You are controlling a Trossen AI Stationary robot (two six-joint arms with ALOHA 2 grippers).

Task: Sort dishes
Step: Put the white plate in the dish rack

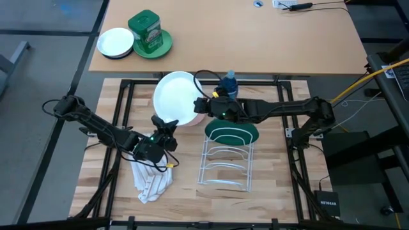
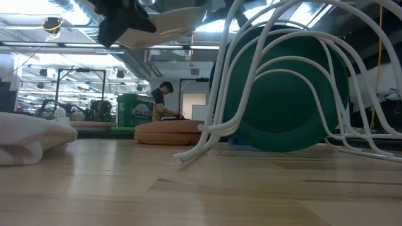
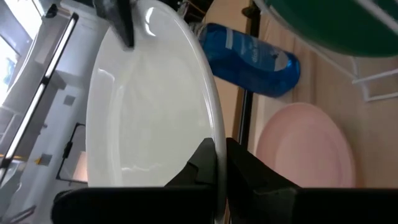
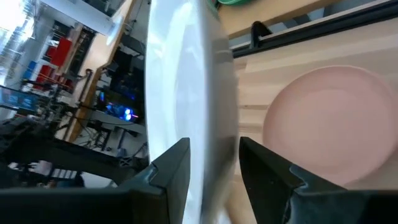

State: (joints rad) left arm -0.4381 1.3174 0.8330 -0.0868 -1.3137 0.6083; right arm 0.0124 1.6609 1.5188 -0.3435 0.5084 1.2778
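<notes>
The white plate (image 1: 176,99) is lifted above the table between both grippers, and shows from below in the low view (image 2: 179,22). My left gripper (image 1: 165,125) is at its near rim and my right gripper (image 1: 202,106) at its right rim. Only the left is shut on it; the right is part open. The salmon pink plate (image 3: 305,149) lies flat on the table under it. The dark green plate (image 1: 231,133) stands on edge in the far slot of the white wire rack (image 1: 225,163). The brown plate is out of view. My left gripper pinches the white plate's near rim (image 3: 216,134) between its two fingers, coming level from the table's near-left side. The plate is lifted clear and lies almost flat. My right gripper has one finger (image 4: 174,168) at each face of the plate's right rim (image 4: 214,124), coming level from the table's right.
A blue bottle (image 1: 230,83) stands by the table's far edge, beside the pink plate. A white cloth (image 1: 152,182) is bunched at the near left. On the far table stand a small dark-rimmed dish (image 1: 115,43) and a green plate with a tin (image 1: 150,35).
</notes>
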